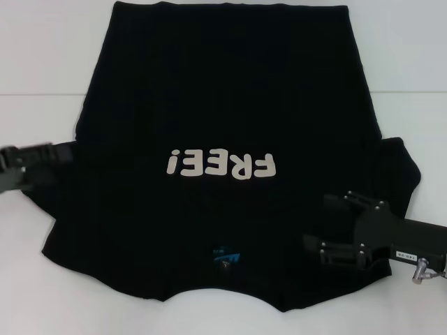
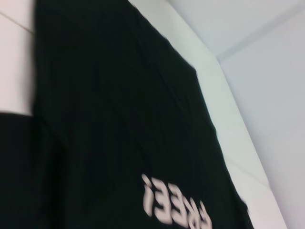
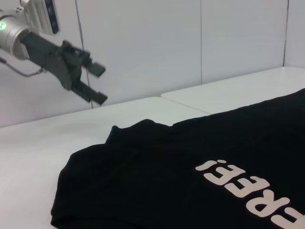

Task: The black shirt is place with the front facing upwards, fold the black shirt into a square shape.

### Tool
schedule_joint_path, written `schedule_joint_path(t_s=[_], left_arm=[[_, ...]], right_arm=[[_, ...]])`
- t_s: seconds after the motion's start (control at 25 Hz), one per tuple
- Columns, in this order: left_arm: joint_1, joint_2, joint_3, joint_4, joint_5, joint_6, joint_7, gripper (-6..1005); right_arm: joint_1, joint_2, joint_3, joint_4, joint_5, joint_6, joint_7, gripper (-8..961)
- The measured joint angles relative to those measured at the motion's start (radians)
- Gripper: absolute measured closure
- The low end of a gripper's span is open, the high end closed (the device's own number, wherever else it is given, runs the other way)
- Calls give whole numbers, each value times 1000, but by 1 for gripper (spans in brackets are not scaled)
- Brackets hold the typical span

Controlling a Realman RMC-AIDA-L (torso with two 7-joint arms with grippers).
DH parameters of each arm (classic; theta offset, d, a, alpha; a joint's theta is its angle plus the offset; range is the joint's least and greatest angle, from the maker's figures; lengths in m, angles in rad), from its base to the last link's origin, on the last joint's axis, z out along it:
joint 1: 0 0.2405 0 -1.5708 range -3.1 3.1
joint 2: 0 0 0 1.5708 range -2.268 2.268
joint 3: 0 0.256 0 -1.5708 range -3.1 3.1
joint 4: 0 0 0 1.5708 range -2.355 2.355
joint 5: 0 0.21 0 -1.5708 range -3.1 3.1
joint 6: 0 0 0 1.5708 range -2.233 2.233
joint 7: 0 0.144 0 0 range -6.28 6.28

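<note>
The black shirt (image 1: 223,105) lies flat on the white table, front up, with its white "FREE!" letters (image 1: 222,165) and blue neck label (image 1: 225,257) toward me. My left gripper (image 1: 66,164) is open and hovers over the shirt's left sleeve. It also shows in the right wrist view (image 3: 101,83), raised above the table with nothing in it. My right gripper (image 1: 318,223) is open and empty over the shirt's right shoulder, near the sleeve (image 1: 405,171). The shirt also shows in the left wrist view (image 2: 119,119) and the right wrist view (image 3: 190,157).
The white table (image 1: 42,56) shows on both sides of the shirt and beyond its hem. A seam in the tabletop (image 3: 183,102) runs across it. A pale wall (image 3: 167,43) stands behind the table.
</note>
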Motion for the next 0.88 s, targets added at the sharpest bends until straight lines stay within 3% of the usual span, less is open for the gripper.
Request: schedule_joint_path(t_s=[0.44, 0.88], left_arm=[[-42, 12, -16, -47, 233, -240, -221, 128], [-87, -2, -14, -128, 269, -416, -219, 128]], right_arm=[[-4, 0, 5, 4, 0, -4, 3, 8], [-7, 1, 5, 4, 0, -8, 3, 9]])
